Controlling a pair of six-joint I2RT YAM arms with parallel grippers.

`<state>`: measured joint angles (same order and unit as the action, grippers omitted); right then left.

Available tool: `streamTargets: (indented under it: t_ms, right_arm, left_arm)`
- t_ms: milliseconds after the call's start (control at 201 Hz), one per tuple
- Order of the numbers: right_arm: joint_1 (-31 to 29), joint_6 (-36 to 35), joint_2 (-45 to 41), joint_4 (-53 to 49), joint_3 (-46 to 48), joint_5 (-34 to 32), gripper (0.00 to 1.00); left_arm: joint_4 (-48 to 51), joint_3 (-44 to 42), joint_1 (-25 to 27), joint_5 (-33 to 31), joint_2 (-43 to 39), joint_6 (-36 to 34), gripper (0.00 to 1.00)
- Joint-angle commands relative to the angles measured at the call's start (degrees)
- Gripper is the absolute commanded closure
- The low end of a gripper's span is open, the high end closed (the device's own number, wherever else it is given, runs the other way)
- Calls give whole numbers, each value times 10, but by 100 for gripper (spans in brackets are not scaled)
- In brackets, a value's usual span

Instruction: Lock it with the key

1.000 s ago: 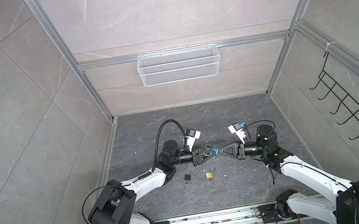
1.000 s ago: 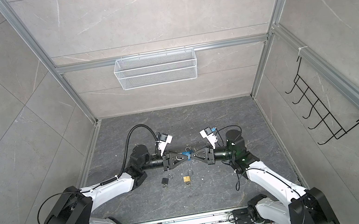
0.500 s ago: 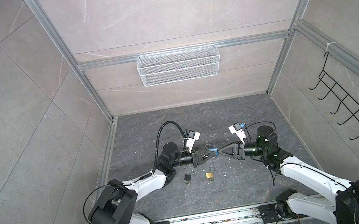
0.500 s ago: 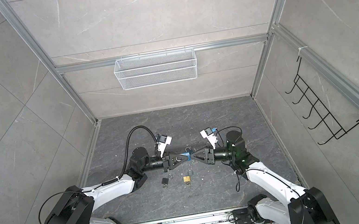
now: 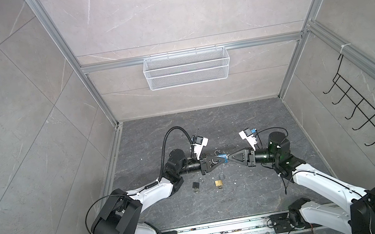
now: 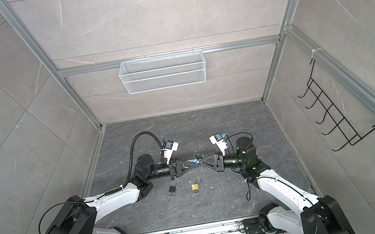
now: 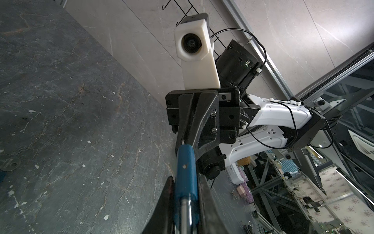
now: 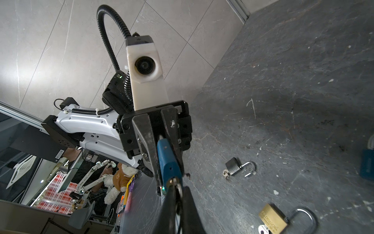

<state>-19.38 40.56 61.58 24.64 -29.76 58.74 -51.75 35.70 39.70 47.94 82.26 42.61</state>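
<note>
Left arm is reaching in over mid-floor. The left gripper (image 5: 219, 161) is clamping the body of a blue padlock (image 5: 224, 159) between both fingers and holding it clear of the dark grey stone-look floor (image 5: 208, 129). In the left wrist view the chrome shackle (image 7: 185, 210) is running back between the fingers toward the palm; can't tell if it's latched.

On the rail side of the grippers, a small black padlock (image 5: 195, 185) and a brass padlock (image 5: 218, 183) just right of it are lying flat on the floor, not touching. Each is carrying a key in its base, and the black one's shackle is sitting popped open.

The right gripper (image 5: 230, 158) is meeting the left one tip to tip. In the right wrist view it is pinching a small silver key (image 8: 174, 181) that is sitting in the bottom end of the blue padlock. Both forearms are lining up nearly straight across the floor.
</note>
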Motion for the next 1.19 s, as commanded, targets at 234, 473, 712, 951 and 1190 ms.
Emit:
streamTargets:
  t_ms: [234, 473, 712, 951, 1190]
  right_arm:
    - [-3, 2, -27, 41, 18, 13, 100]
    - [15, -27, -65, 27, 29, -2, 100]
    - [27, -37, -87, 24, 29, -3, 100]
    - [22, -58, -91, 22, 25, 8, 100]
    - [-6, -108, -97, -44, 10, -20, 100]
  left_arm:
    - [-53, -19, -25, -42, -29, -3, 100]
    - [-135, -37, -61, -11, -21, 62, 100]
    - [-173, -40, -78, 13, -17, 93, 100]
    - [-204, 6, -66, 69, 31, 138, 100]
    - [-173, 20, -56, 80, 41, 124, 100]
